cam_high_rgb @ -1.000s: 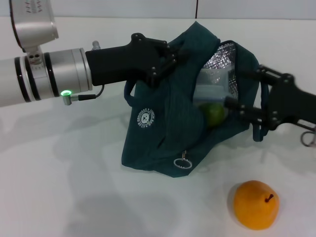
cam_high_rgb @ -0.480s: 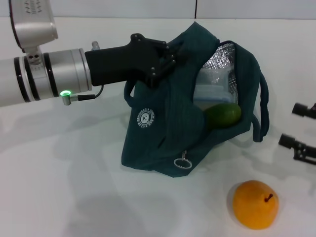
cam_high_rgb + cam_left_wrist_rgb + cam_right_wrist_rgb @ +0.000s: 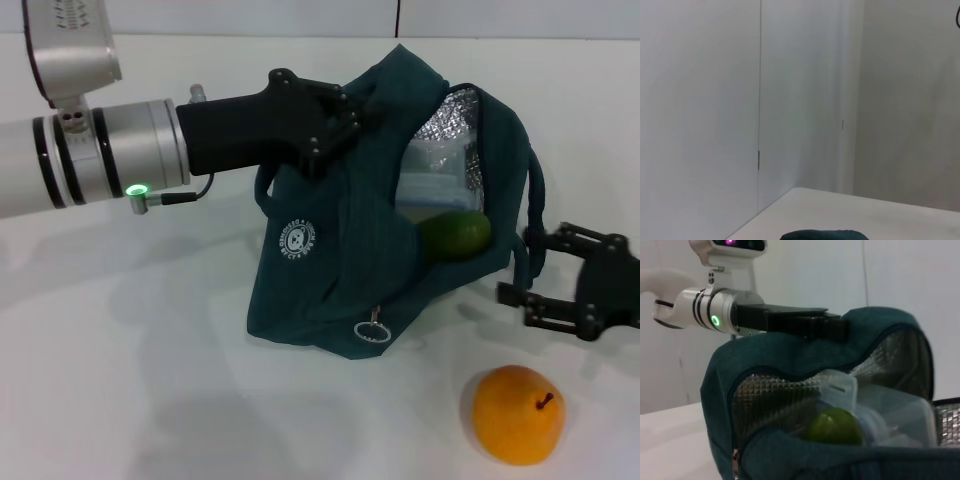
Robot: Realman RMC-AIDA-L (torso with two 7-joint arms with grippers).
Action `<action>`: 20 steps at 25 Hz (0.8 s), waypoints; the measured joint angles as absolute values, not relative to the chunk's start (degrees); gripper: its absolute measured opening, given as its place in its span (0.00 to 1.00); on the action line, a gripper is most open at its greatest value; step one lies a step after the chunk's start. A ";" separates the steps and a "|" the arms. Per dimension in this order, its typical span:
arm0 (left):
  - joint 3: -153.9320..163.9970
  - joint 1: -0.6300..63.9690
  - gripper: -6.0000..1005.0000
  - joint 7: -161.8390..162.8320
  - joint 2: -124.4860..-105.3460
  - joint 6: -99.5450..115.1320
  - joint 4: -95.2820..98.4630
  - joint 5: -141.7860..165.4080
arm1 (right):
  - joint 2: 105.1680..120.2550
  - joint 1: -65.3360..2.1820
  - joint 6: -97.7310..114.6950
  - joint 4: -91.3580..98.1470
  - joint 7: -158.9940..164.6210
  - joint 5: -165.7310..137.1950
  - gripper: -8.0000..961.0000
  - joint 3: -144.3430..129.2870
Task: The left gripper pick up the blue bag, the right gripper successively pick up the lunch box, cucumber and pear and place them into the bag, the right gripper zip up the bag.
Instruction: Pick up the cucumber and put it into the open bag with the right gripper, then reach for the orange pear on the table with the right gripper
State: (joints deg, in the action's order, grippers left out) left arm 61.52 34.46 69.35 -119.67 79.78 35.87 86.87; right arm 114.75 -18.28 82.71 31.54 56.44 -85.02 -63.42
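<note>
My left gripper (image 3: pixel 345 118) is shut on the top of the blue bag (image 3: pixel 320 270) and holds it up with its mouth open to the right. Inside the silver lining lie the clear lunch box (image 3: pixel 435 175) and the green cucumber (image 3: pixel 455 235), whose end pokes out of the opening. The orange pear (image 3: pixel 518 413) sits on the table in front of the bag at the right. My right gripper (image 3: pixel 516 266) is open and empty, just right of the bag's mouth and above the pear. The right wrist view shows the bag (image 3: pixel 790 355), lunch box (image 3: pixel 890 410) and cucumber (image 3: pixel 835 426).
The white table (image 3: pixel 150 400) ends at a white wall behind. The bag's zipper ring (image 3: pixel 371 331) hangs at its lower front. A strap (image 3: pixel 533 200) loops down the bag's right side near my right gripper. The left wrist view shows only wall, table and a sliver of bag (image 3: pixel 822 235).
My right gripper left the cucumber in the bag, drew back to the right, then came back leftward near the bag's mouth, open and empty. Bag, left gripper and pear stayed still.
</note>
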 joint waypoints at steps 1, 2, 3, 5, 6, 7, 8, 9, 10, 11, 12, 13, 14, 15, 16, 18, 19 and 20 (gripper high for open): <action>61.52 34.46 0.10 69.35 -119.69 79.79 35.85 86.86 | 114.81 -19.45 82.35 30.33 56.46 -85.31 0.70 -63.58; 61.52 34.45 0.10 69.34 -119.69 79.79 35.83 86.86 | 114.85 -20.61 82.01 29.19 56.48 -85.57 0.70 -63.69; 61.52 34.46 0.10 69.34 -119.70 79.80 35.80 86.85 | 114.90 -21.50 81.73 28.27 56.50 -86.05 0.69 -63.78; 61.52 34.46 0.10 69.34 -119.70 79.80 35.70 86.84 | 115.06 -22.93 81.17 26.81 56.54 -87.01 0.69 -63.81; 61.52 34.46 0.10 69.34 -119.71 79.80 35.69 86.83 | 115.14 -23.31 80.89 26.56 56.55 -87.33 0.69 -63.80; 61.52 34.45 0.10 69.34 -119.71 79.80 35.68 86.83 | 115.23 -23.57 80.63 26.27 56.55 -87.67 0.68 -63.81; 61.52 34.45 0.10 69.34 -119.71 79.80 35.68 86.83 | 115.29 -23.64 80.40 26.18 56.56 -87.76 0.68 -63.80; 61.52 34.43 0.11 69.34 -119.71 79.80 35.68 86.83 | 115.31 -23.56 80.33 26.21 56.56 -87.74 0.68 -63.73; 61.52 34.38 0.11 69.34 -119.71 79.80 35.68 86.83 | 115.33 -23.40 80.31 26.26 56.57 -87.66 0.66 -63.62; 61.52 34.28 0.11 69.34 -119.71 79.80 35.70 86.82 | 115.33 -23.06 80.36 26.42 56.55 -87.39 0.63 -63.41; 61.52 34.14 0.11 69.35 -119.71 79.80 35.71 86.82 | 115.34 -22.67 80.42 26.57 56.45 -86.84 0.61 -63.30; 61.52 34.03 0.11 69.34 -119.71 79.81 35.70 86.82 | 115.33 -22.22 80.47 26.72 56.30 -86.18 0.59 -63.17; 61.52 33.97 0.11 69.34 -119.71 79.81 35.66 86.82 | 115.33 -21.74 80.53 26.81 55.79 -84.90 0.57 -63.15; 61.52 33.95 0.11 69.21 -119.71 79.80 35.50 86.81 | 115.33 -21.12 80.61 26.86 54.79 -83.06 0.54 -63.13; 61.52 33.93 0.11 69.02 -119.71 79.80 35.35 86.81 | 115.32 -20.73 80.69 26.80 53.79 -81.51 0.52 -63.12; 61.51 33.88 0.11 67.98 -119.71 79.80 34.65 86.51 | 115.31 -20.28 80.82 25.95 51.21 -78.16 0.47 -63.09; 61.52 33.85 0.11 67.42 -119.71 79.81 34.24 86.24 | 115.31 -20.20 80.89 25.38 50.27 -76.46 0.45 -63.07; 61.52 33.79 0.11 66.57 -119.72 79.86 33.67 85.50 | 115.31 -20.08 81.12 24.69 49.22 -74.43 0.43 -63.06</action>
